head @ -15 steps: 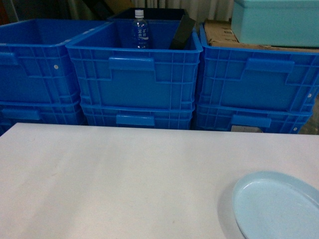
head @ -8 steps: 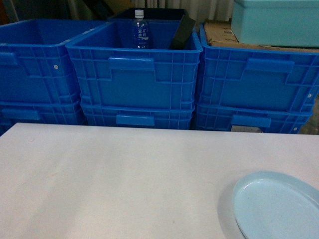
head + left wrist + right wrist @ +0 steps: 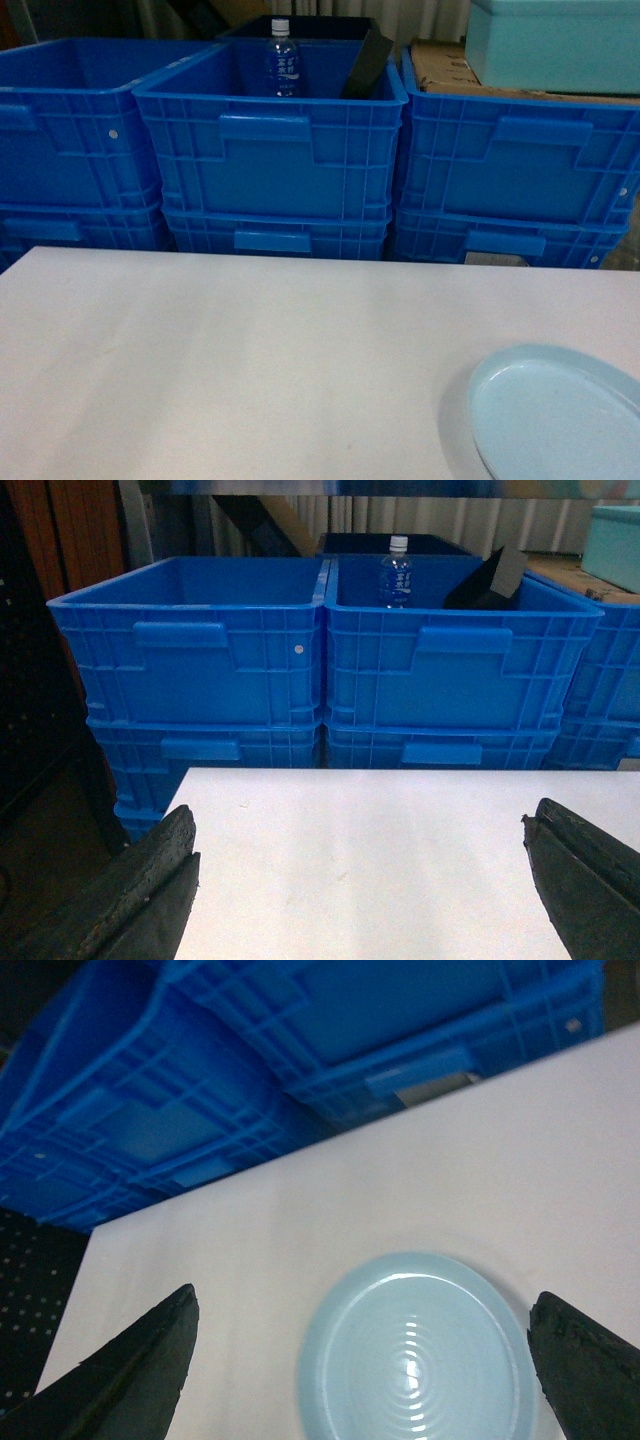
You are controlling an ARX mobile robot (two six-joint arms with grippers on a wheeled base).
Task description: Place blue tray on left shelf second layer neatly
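Note:
The blue tray [image 3: 555, 415] is a pale round dish lying flat at the near right corner of the white table [image 3: 250, 360]. In the right wrist view the blue tray [image 3: 415, 1350] lies below and between the wide-apart fingers of my right gripper [image 3: 365, 1350], which hovers above it, open and empty. My left gripper [image 3: 360, 870] is open too, with only bare table between its dark fingers [image 3: 150, 880]. Neither gripper shows in the head view. The left shelf is partly in view.
Deep blue ribbed crates [image 3: 270, 150] are stacked in a row right behind the table's far edge. A water bottle [image 3: 282, 62] stands in the middle crate. A pale blue rectangular box [image 3: 555, 45] rests on cardboard atop the right crates.

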